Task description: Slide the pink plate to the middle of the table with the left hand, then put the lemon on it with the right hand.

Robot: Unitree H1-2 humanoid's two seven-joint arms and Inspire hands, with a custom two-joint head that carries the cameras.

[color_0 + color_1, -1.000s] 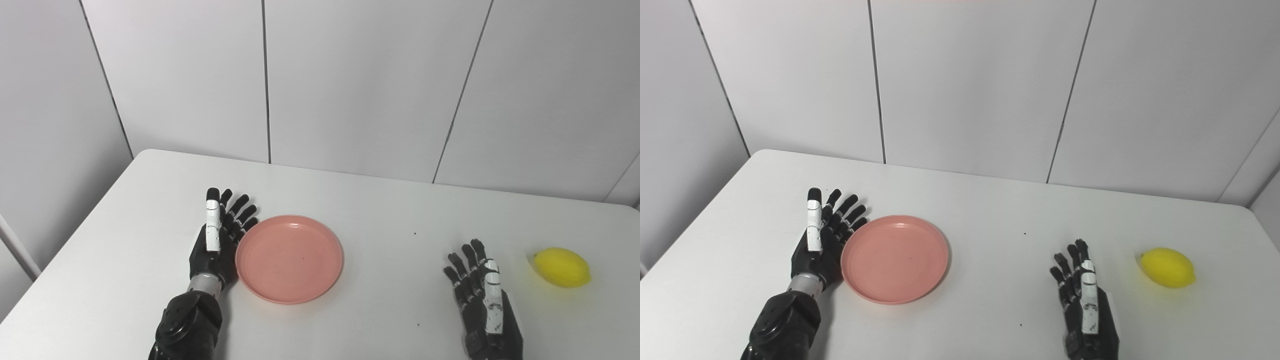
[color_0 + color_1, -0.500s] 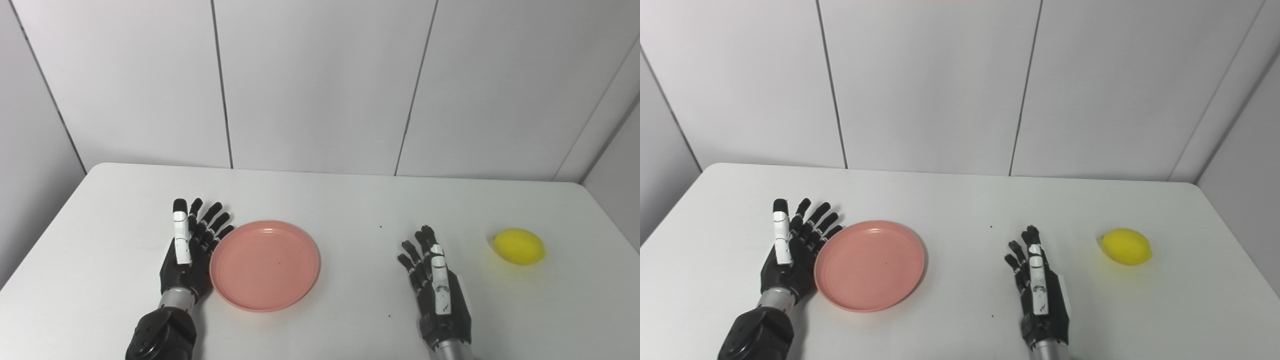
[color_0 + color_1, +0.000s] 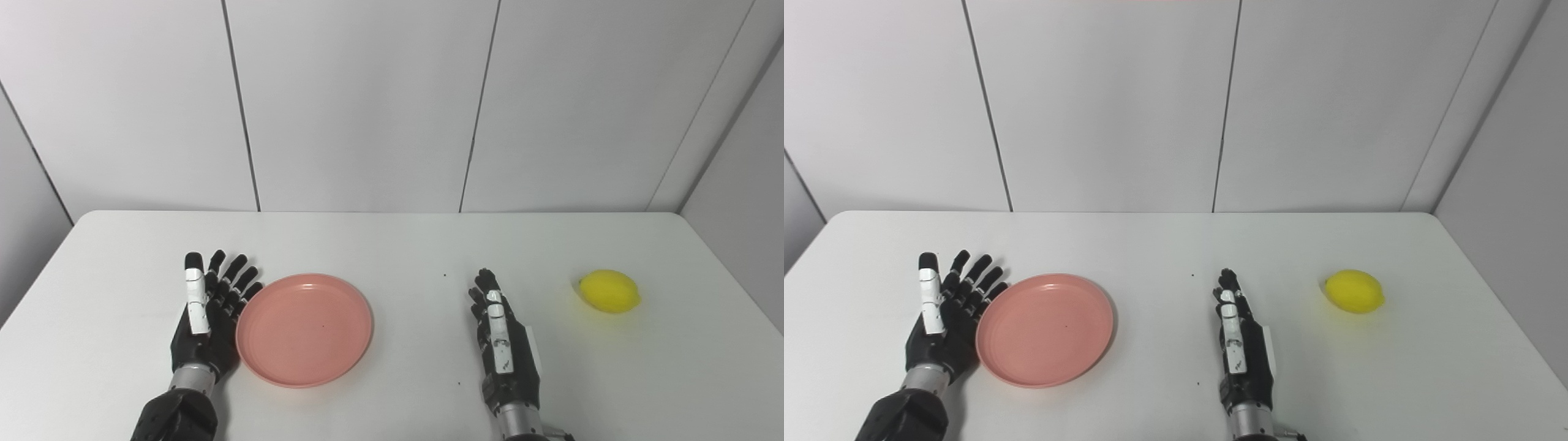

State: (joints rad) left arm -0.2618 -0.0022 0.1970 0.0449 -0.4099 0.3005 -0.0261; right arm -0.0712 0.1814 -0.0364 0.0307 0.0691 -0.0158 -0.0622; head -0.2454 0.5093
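a round, shallow pink plastic plate lies flat on the white table, left of the table's middle. the black left hand stands on edge against the plate's left rim, fingers spread and holding nothing. the black right hand sits right of centre, on edge, its fingers straight and close together, also holding nothing. an oval yellow lemon rests on the table well to the right of that hand, apart from it.

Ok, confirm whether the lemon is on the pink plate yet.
No, the lemon lies on the table right of the right hand, and the pink plate is bare.
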